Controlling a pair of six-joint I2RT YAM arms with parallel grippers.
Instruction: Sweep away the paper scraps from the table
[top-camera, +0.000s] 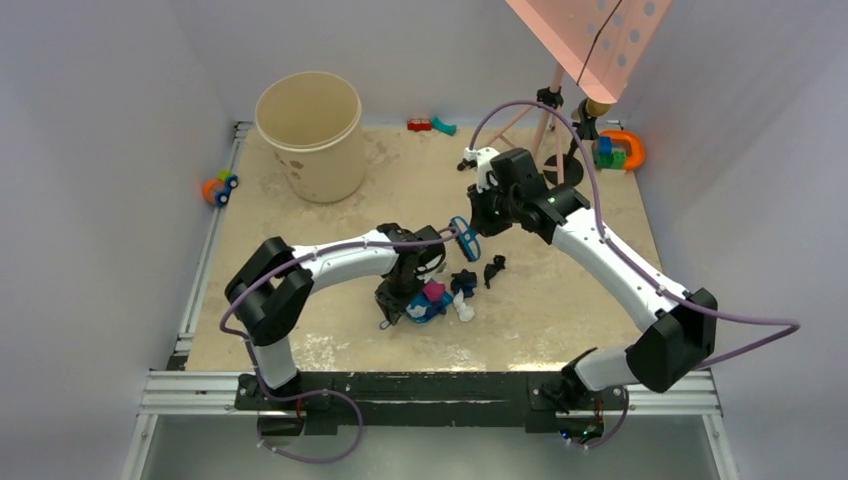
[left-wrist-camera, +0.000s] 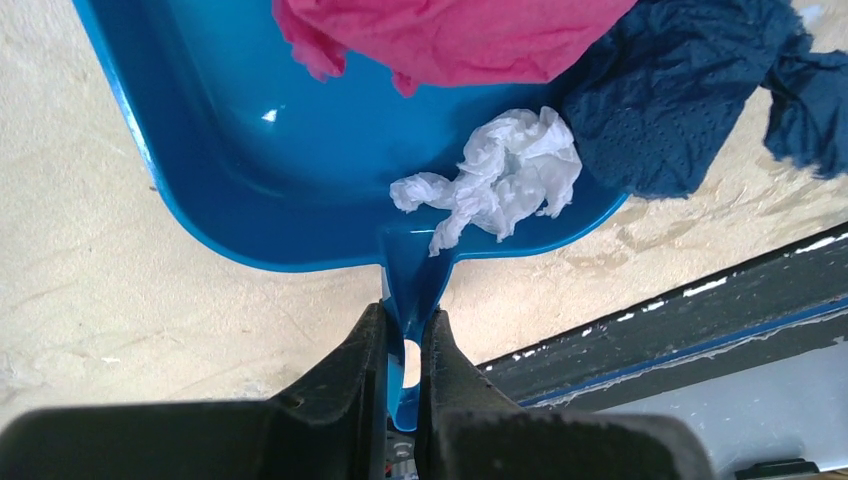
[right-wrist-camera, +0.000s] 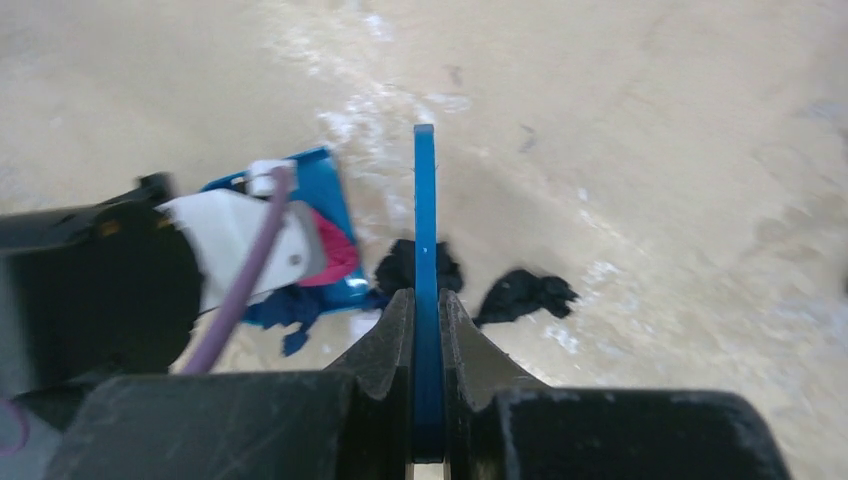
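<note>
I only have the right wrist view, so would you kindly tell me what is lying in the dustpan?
Observer: The left wrist view shows a pink scrap and a white wad in the dustpan, with a navy scrap lying over its side edge.
Operator: Thank you. How is the pan held?
Observer: The left gripper is shut on the handle, one finger on either side.
Operator: Is there anywhere to empty it?
Observer: The top view shows a beige bucket standing open near the far left corner of the table.
</note>
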